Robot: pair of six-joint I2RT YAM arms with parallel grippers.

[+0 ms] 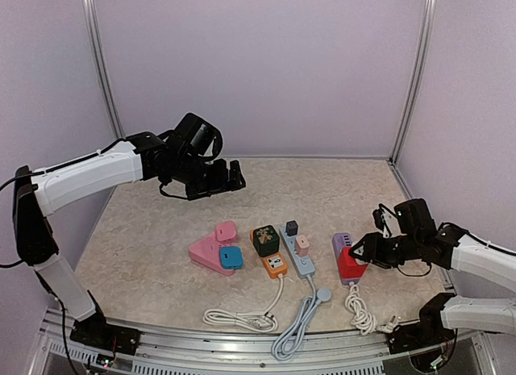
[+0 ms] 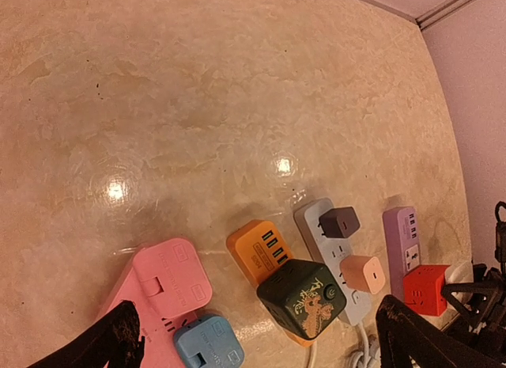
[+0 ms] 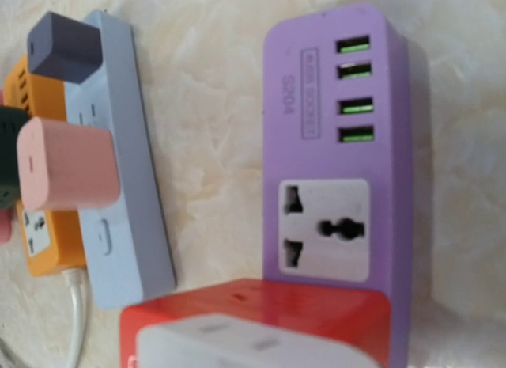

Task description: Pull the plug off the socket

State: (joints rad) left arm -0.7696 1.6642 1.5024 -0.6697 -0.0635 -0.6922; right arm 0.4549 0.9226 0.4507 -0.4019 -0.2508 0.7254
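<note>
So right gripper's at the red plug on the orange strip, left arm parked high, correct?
Not quite. The red plug sits on the purple strip, not the orange strip; the right wrist view shows it plainly. The rest holds: the right gripper is at that plug and the left gripper hangs high, clear of the strips.

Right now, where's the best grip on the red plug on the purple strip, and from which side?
Take the red plug across its flat opposite side faces, just above the purple strip. Come from above: the cube stands proud at the strip's near end, sides clear, so a straight pull off looks feasible.
</note>
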